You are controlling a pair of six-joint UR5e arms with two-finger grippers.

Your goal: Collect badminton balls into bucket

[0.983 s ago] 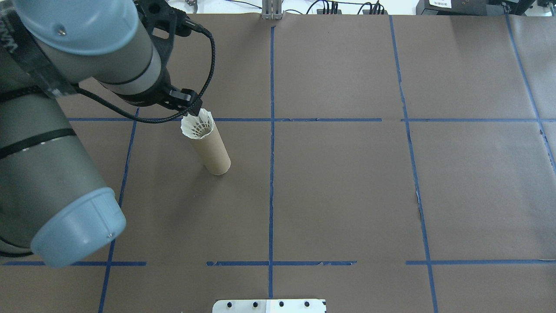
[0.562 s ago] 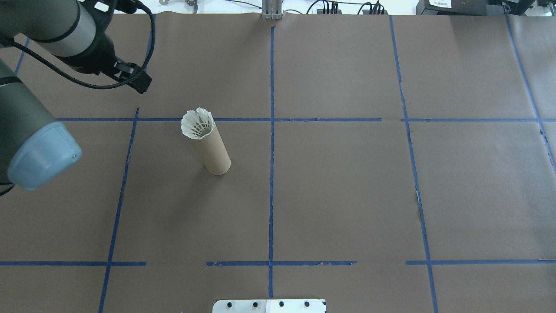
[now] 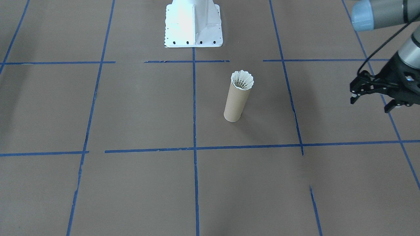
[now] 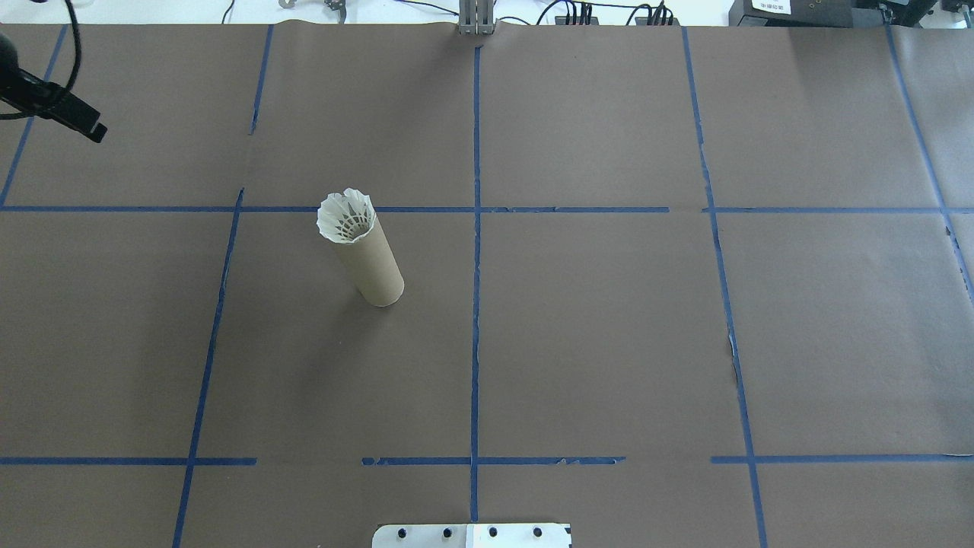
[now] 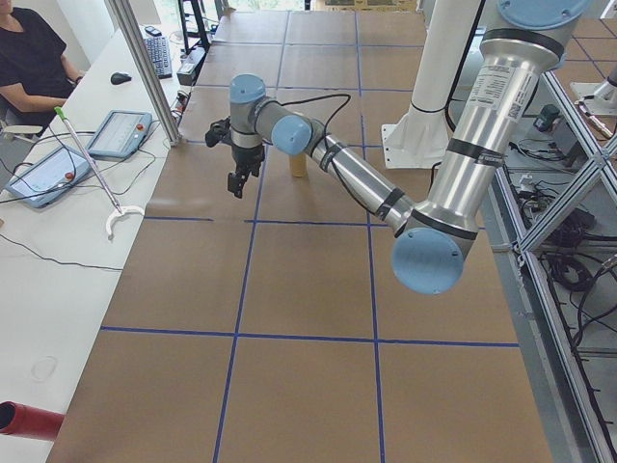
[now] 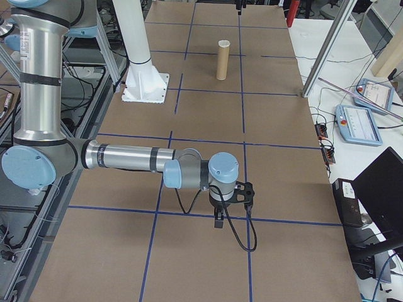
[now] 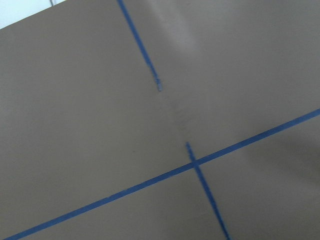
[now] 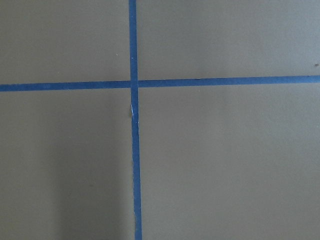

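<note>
The bucket (image 4: 374,268), a brown cardboard tube, stands upright on the brown paper left of centre. A white feather badminton ball (image 4: 346,217) sits in its mouth, skirt up and flaring just above the rim; the front-facing view shows the ball (image 3: 242,80) in the bucket (image 3: 234,105) too. My left gripper (image 3: 372,102) hovers far off to the tube's side, open, nothing between its fingers. My right gripper (image 6: 218,219) hangs over the table at the other end, seen only in the exterior right view, so I cannot tell whether it is open or shut.
The white robot base (image 3: 193,23) stands at the table's near edge, behind the tube. Blue tape lines (image 4: 475,228) divide the brown paper into squares. A person (image 5: 34,60) sits at a side table with tablets (image 5: 118,133) beyond the far edge.
My left arm has pulled away from the tube's top, swinging left and outward to the view's edge. The badminton ball stays seated in the bucket's mouth.
</note>
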